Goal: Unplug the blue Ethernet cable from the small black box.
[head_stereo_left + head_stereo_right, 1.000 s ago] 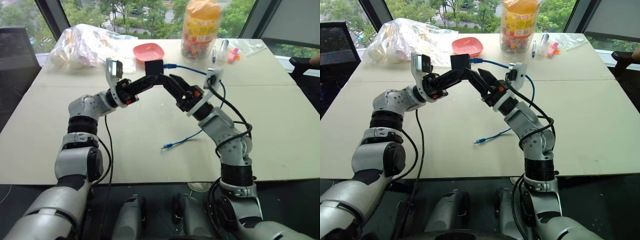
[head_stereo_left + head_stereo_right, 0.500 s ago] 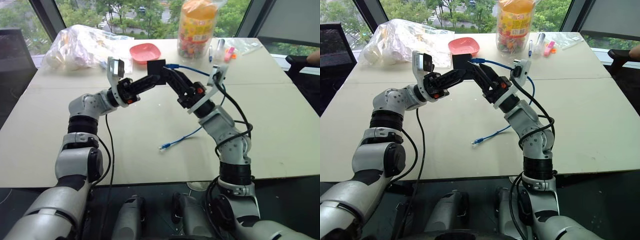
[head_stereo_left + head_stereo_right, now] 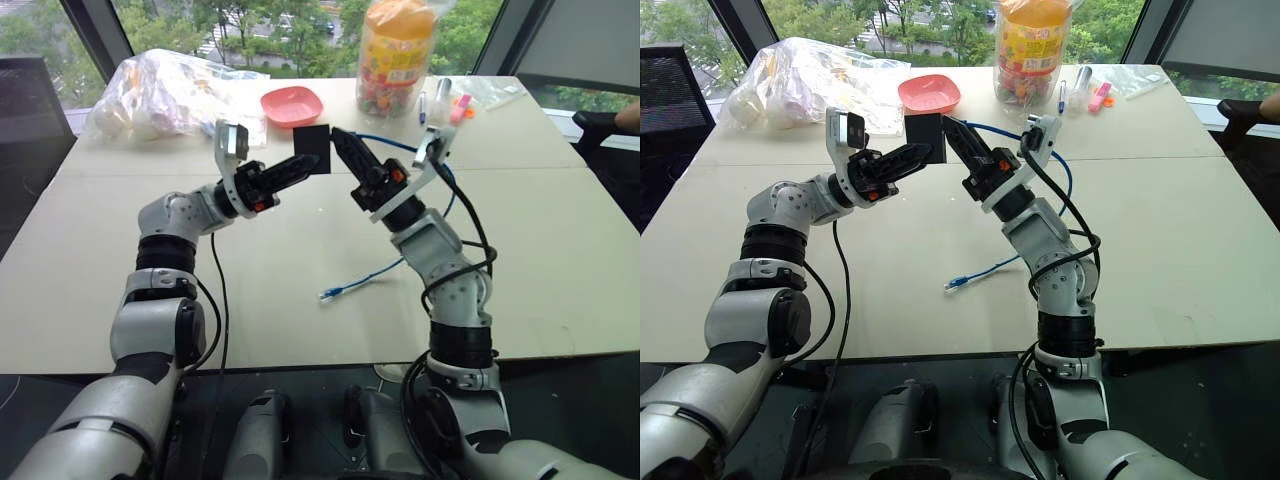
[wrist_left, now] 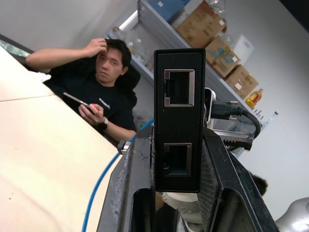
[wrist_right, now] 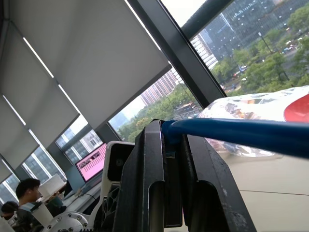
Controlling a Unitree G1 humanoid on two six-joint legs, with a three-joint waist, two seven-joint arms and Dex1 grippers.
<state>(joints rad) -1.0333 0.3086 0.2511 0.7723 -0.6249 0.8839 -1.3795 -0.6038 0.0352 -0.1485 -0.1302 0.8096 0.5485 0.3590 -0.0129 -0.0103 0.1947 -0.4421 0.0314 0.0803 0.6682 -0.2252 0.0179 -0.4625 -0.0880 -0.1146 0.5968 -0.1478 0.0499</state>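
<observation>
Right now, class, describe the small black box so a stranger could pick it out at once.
Start at the big beige table. Above its middle the two arms meet, and the left gripper holds the black box up in the air, in front of the pink dish. It is flat, rectangular, matte black, and nothing else nearby is.

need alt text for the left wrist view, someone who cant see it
The left gripper holds the small black box upright between its two black fingers, two empty network ports facing the camera. The blue Ethernet cable curves past behind it over a pale table. A seated person in a black shirt is in the background before shelves of cardboard boxes.
</observation>
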